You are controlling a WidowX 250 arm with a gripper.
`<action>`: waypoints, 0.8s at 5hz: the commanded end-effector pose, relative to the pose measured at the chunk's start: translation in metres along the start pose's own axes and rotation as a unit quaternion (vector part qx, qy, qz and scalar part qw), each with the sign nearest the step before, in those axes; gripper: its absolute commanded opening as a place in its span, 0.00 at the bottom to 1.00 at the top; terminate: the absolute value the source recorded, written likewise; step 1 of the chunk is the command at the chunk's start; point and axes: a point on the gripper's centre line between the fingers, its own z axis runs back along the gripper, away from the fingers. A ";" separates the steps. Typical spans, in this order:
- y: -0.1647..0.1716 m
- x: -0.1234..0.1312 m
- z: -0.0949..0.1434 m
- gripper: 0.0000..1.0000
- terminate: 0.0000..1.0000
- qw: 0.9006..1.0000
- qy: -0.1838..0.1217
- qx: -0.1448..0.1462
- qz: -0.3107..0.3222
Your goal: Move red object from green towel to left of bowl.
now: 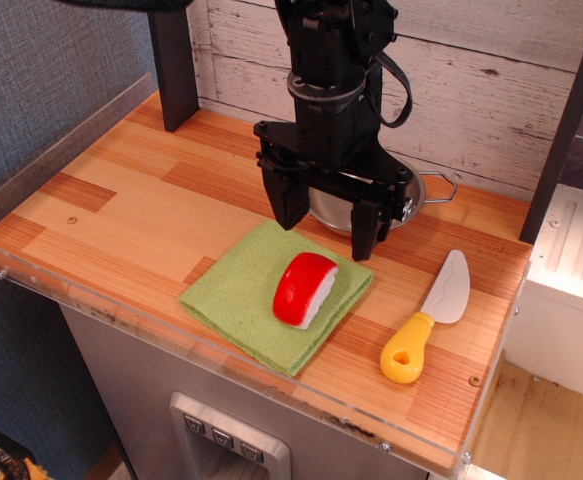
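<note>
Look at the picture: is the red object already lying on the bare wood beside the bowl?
No, the red object lies on the green towel, in front of the bowl.

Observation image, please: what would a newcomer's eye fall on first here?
First, the glossy red toy block with a white base, lying on the square light-green woven towel near the wooden counter's front. Above it hangs the black gripper, jaws open, hiding much of the shiny steel bowl. A yellow-handled toy knife lies to the right.
</note>
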 end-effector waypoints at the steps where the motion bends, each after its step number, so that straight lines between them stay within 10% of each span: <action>1: 0.000 0.000 0.000 1.00 0.00 1.000 0.000 0.000 0.000; 4: 0.014 -0.018 -0.039 1.00 0.00 0.998 0.015 0.030 0.049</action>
